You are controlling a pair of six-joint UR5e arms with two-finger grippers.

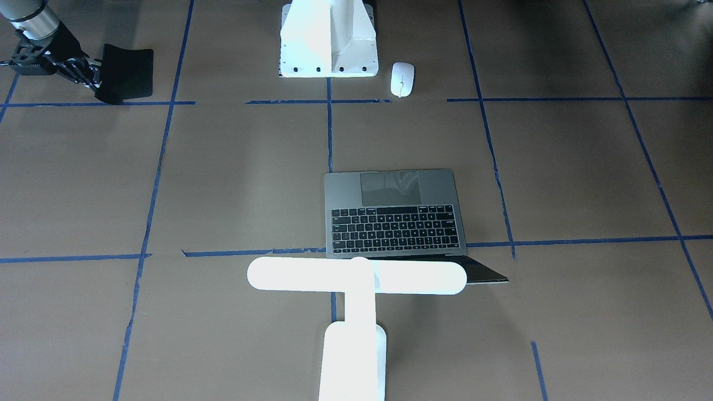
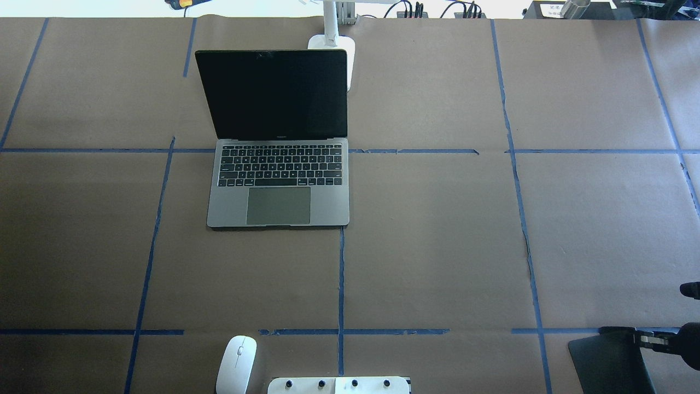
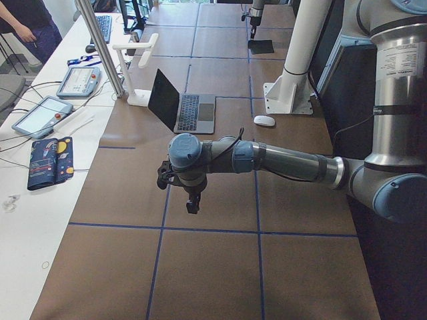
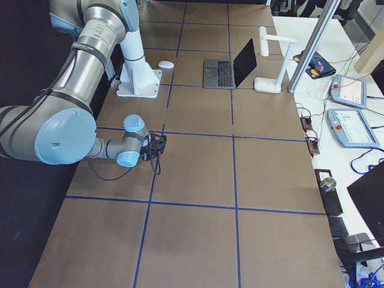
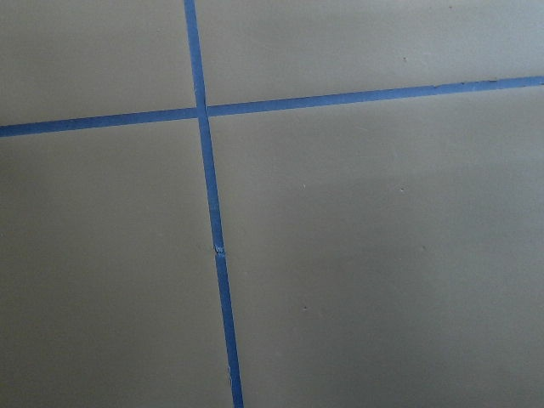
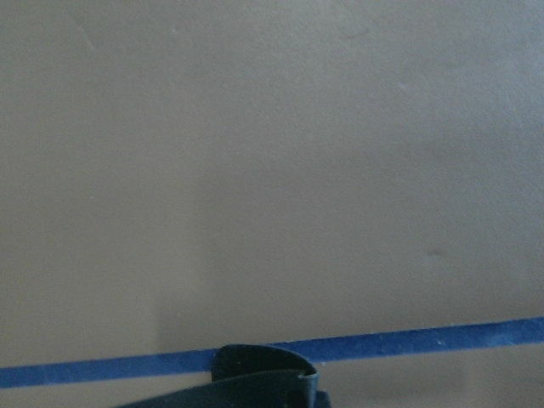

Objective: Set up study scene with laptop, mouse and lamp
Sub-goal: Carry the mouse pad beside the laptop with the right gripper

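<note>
Black mouse pad [image 1: 131, 69], white pedestal [image 1: 328, 44]

"Is there any writing here that can actually be read?"

"None. The slim dark-grey metal laptop [image 2: 278, 164] has a tiny pale mark on the strip under its black screen, but it's too small to make out."

"And the black keys [image 1: 397, 228]?"

"They have white legends, but these are only specks in the overhead and front-facing views."

"What about the side bench?"

"The grey handheld control tablet [image 3: 41, 115] shows a pale screen and a red spot, with no legible words. The dark-blue patterned fabric pouch [image 3: 50, 162] carries coloured pictures and no lettering I can read."
</note>
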